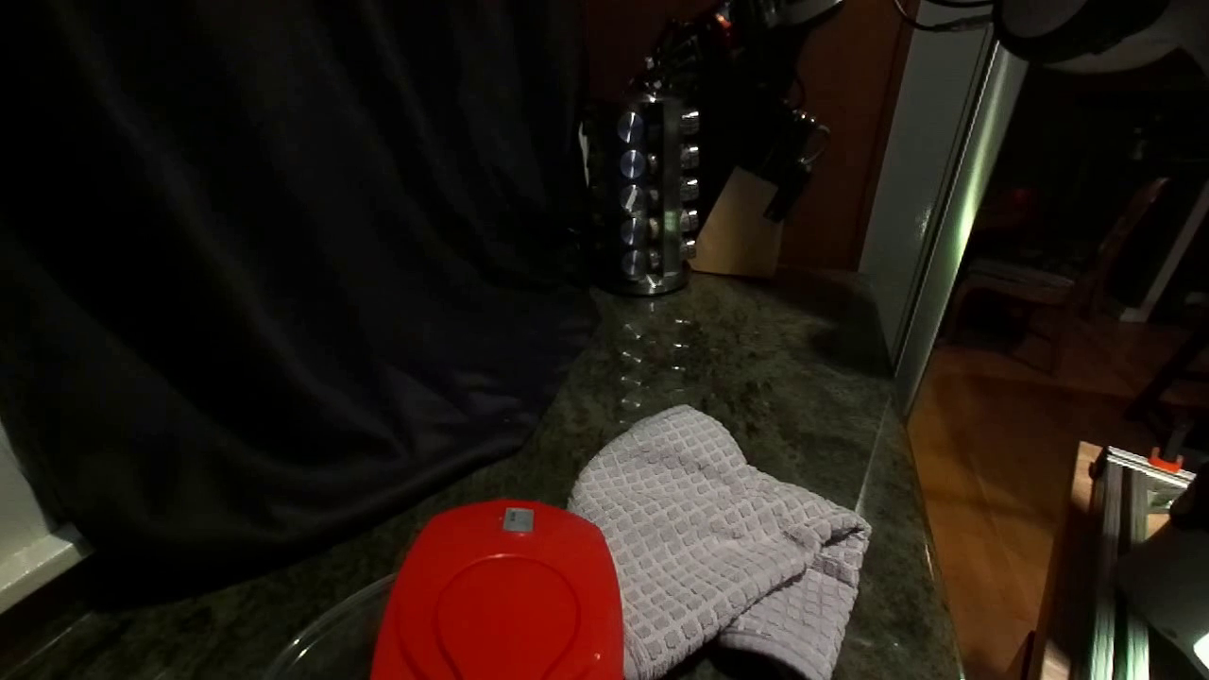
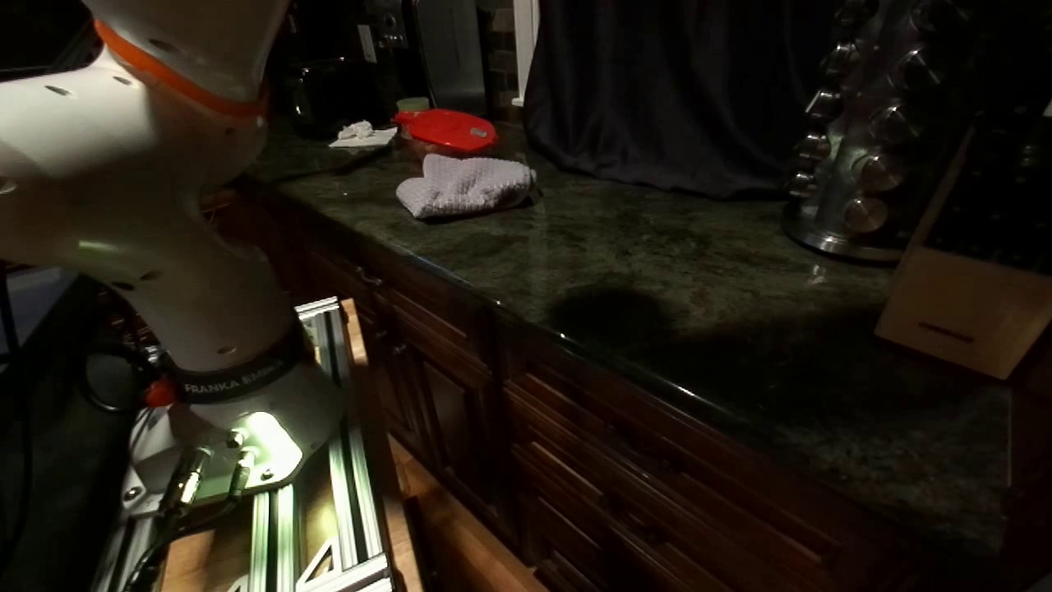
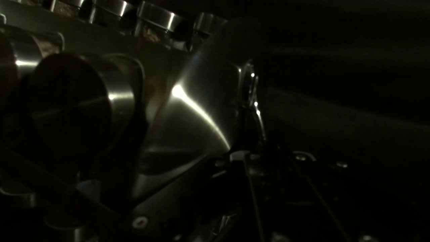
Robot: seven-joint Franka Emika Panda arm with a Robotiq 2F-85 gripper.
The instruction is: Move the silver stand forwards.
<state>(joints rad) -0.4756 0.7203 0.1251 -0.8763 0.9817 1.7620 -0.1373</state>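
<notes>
Way too dark, we can't tell if the jaws are gripping; silver spice rack [image 2: 892, 123] is below them, top cropped in an exterior view.

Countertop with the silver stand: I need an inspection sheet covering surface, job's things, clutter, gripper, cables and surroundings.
Surface: dark, mottled green countertop, glossy enough to mirror the stand.
Job's things: silver stand upright in both exterior views; the wrist view shows metal-capped jars in it.
Clutter: tan knife block next to the stand, contact unclear; crumpled grey cloth by a red lid; white item, unidentified.
Gripper: gripper at the stand's conical top; too dark to tell whether open or shut.
Cables: black cable at the arm base.
Surroundings: dim light; black curtain, wooden cabinets below, chair beyond.
</notes>
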